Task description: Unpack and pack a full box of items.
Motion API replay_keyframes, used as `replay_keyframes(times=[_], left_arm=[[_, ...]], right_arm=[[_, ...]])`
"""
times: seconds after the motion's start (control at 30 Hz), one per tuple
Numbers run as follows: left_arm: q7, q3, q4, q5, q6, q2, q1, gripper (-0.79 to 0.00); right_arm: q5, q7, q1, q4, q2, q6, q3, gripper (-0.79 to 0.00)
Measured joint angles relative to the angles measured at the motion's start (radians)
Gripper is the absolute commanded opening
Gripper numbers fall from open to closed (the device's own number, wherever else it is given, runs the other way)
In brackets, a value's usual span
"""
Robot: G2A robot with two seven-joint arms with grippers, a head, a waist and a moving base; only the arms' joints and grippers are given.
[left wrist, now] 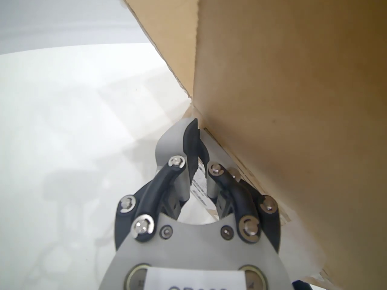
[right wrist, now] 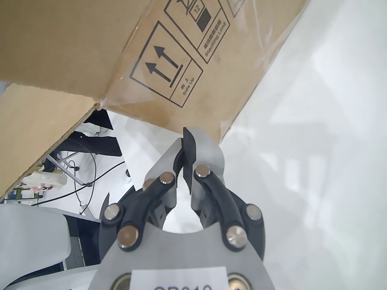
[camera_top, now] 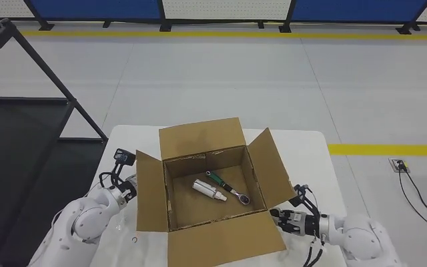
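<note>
Left arm [camera_top: 90,220] and right arm [camera_top: 357,235]: white rounded shells, black cables [camera_top: 105,179] at the wrists | left gripper [left wrist: 196,149]: grey metal fingers [left wrist: 169,146], black pads [left wrist: 190,140], black curved links [left wrist: 157,185], clipped silver screws [left wrist: 142,224], white label [left wrist: 193,279] | right gripper [right wrist: 186,152]: same build, smooth round studs [right wrist: 127,236].

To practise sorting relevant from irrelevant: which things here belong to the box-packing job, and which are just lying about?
Job: open brown cardboard box; white plastic tube; green-handled metal ratchet wrench; left gripper; right gripper.
Lying about: black metal frame; blue barrier panels.
</note>
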Motion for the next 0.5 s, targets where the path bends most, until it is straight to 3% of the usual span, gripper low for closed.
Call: replay_keyframes(times=[0.2, 0.5], left_arm=[[0.01, -0.003, 0.012, -0.004, 0.004, -0.003, -0.012, -0.785], [0.058, -0.121, -0.02, -0.043, -0.025, 0.015, 0.078, -0.785]], right_arm=[[0.078, -0.019, -0.006, 0.015, 0.035, 0.012, 0.033, -0.785], [0.143, -0.157, -0.011, -0.031, 0.046, 0.255, 0.109, -0.785]])
